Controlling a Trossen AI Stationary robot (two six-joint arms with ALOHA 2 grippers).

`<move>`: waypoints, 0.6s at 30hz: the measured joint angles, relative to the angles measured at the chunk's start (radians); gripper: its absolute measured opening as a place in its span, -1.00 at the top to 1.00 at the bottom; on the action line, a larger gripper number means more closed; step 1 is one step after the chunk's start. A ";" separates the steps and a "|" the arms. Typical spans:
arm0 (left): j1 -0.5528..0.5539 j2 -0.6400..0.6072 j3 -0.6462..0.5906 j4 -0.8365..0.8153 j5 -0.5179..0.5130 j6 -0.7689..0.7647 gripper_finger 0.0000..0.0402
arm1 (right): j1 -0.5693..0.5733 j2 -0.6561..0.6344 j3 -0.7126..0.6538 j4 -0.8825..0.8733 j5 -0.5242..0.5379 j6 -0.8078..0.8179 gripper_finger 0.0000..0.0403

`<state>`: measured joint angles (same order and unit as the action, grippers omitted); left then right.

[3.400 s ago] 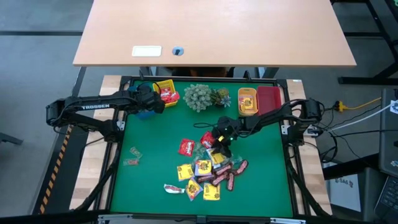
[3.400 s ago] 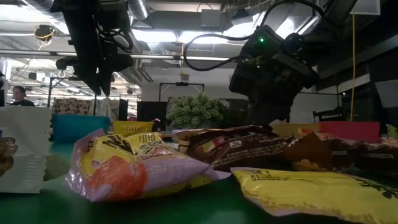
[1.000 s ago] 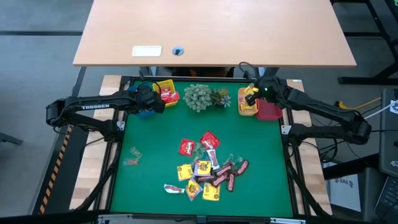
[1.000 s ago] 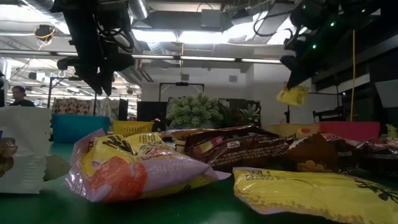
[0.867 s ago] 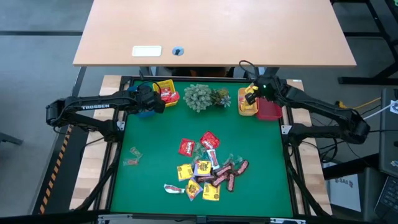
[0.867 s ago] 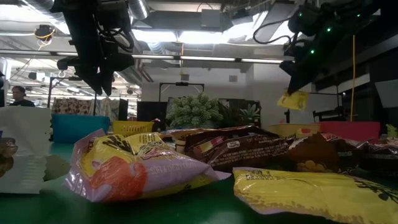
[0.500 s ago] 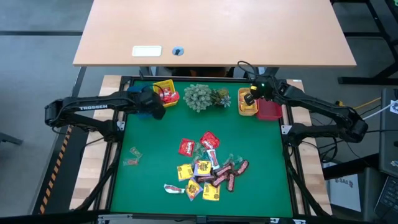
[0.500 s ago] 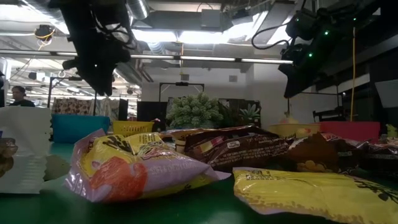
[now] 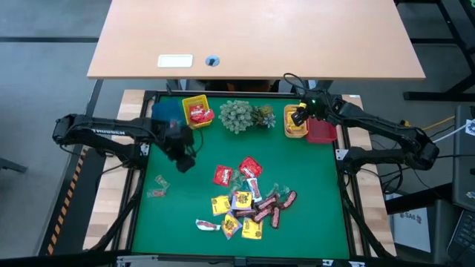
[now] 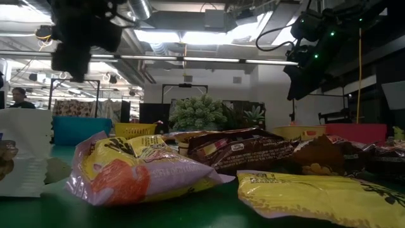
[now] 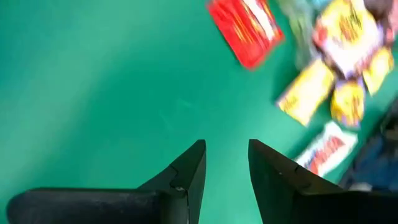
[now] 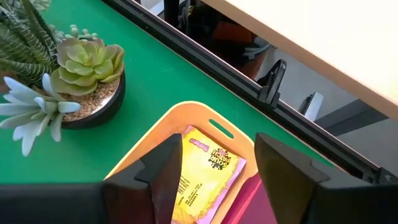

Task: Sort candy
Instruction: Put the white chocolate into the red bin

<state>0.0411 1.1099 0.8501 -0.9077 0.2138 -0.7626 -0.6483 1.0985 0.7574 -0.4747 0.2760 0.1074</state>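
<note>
The candy [image 9: 245,199] lies in a loose pile on the green mat near the table's middle: red packets [image 9: 223,176], yellow packets and dark bars. My left gripper [image 9: 183,161] hovers open over bare mat to the left of the pile; its wrist view shows a red packet [image 11: 245,28] and yellow packets [image 11: 305,99] ahead of it. My right gripper [image 9: 299,116] stands open above the orange bin [image 9: 295,132] at the far right. A yellow packet [image 12: 205,177] lies flat in that bin [image 12: 186,109], below the gap between the fingers.
Along the far edge stand a blue bin [image 9: 162,110], a yellow bin [image 9: 197,111] holding red candy, a grey-green plant cluster [image 9: 241,115] and a red bin [image 9: 322,122]. Two clear wrappers [image 9: 157,186] lie at the left. A raised black frame borders the mat.
My right gripper has opened over the orange bin and let go of the yellow packet, which has dropped into the bin. My left gripper has swung from the blue and yellow bins toward the table's near edge and the pile, and has rolled on the way.
</note>
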 joint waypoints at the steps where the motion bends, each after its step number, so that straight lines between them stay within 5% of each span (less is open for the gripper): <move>1: -0.031 0.000 0.000 0.000 -0.002 -0.019 0.47 | 0.000 0.000 0.000 0.000 0.000 0.000 0.00; 11: -0.259 0.011 0.000 -0.057 -0.082 -0.333 0.34 | 0.000 0.000 0.000 0.000 0.000 0.000 0.00; 18: -0.367 0.081 0.000 0.025 -0.102 -0.388 0.11 | 0.000 0.000 0.000 -0.003 0.000 0.000 0.00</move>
<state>-0.3255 1.1908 0.8501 -0.8830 0.1116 -1.1505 -0.6483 1.0985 0.7574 -0.4777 0.2758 0.1070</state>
